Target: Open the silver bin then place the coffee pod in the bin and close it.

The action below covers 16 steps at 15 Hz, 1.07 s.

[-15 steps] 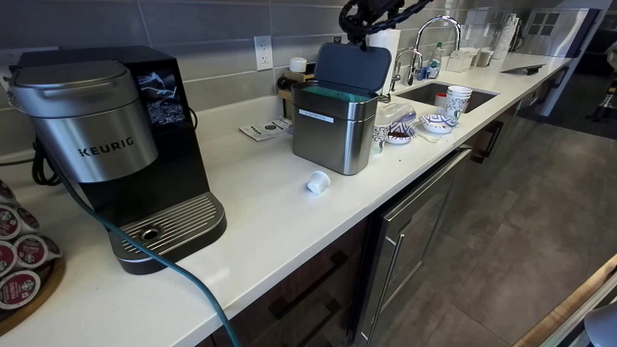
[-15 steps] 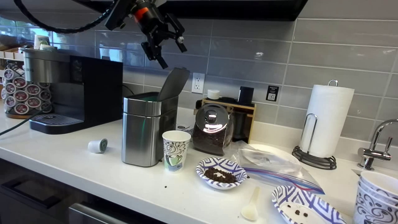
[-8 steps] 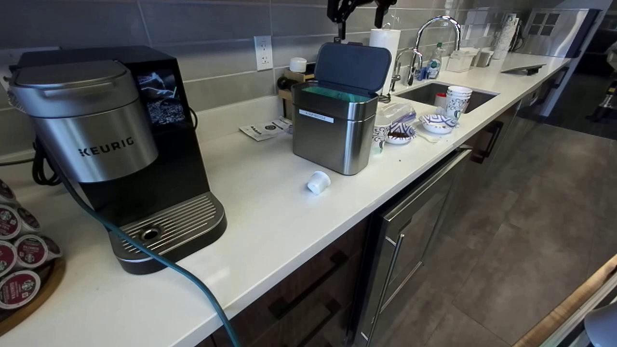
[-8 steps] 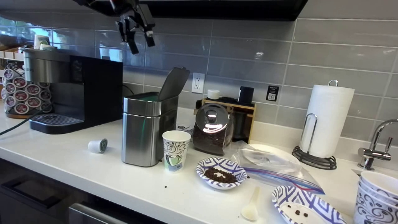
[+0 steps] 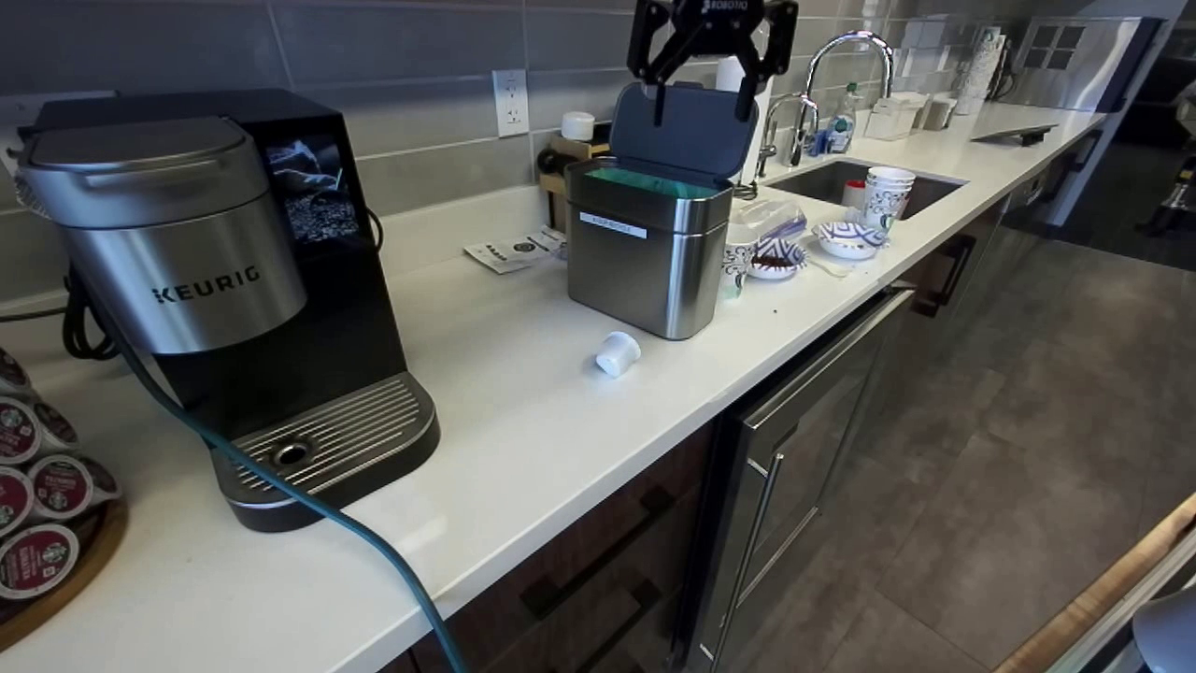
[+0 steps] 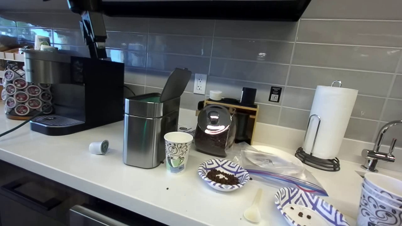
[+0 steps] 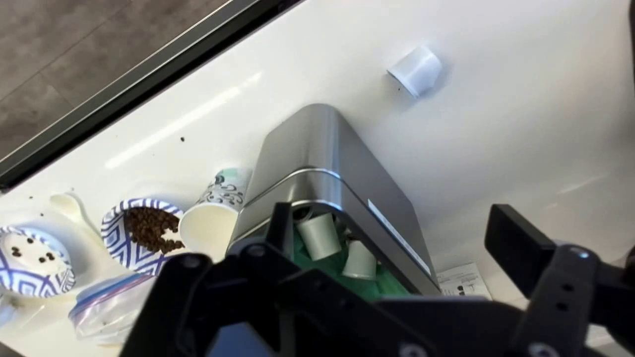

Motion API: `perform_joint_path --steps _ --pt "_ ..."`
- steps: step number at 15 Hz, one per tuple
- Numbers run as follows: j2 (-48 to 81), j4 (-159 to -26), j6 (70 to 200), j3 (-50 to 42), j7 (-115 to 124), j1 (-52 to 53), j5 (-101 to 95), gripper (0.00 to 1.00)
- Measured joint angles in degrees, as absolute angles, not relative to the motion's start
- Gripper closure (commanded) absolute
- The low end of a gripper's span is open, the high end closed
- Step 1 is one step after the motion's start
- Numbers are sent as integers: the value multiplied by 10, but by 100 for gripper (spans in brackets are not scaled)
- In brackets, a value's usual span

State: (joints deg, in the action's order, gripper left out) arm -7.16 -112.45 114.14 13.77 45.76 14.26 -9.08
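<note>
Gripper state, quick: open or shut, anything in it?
Gripper: open, holding nothing; the loose pod lies on the counter.

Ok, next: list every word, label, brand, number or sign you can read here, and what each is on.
"KEURIG" on the coffee machine.
"ROBOTIQ" on the gripper.
Too small or blurred to read:
the white label on the silver bin
the dark lid of the coffee pod
the red pod lids
the black wall sign
the paper leaflet
the bottle
</note>
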Motion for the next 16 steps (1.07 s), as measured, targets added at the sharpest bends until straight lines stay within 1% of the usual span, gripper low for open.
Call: perform_joint_path --steps 6,11,16 --pt "-54 -1239 1282 150 517 140 -100 0" --pt "-18 -1294 1392 151 534 140 -107 0" --pt "-10 -1294 1394 151 528 140 -102 0"
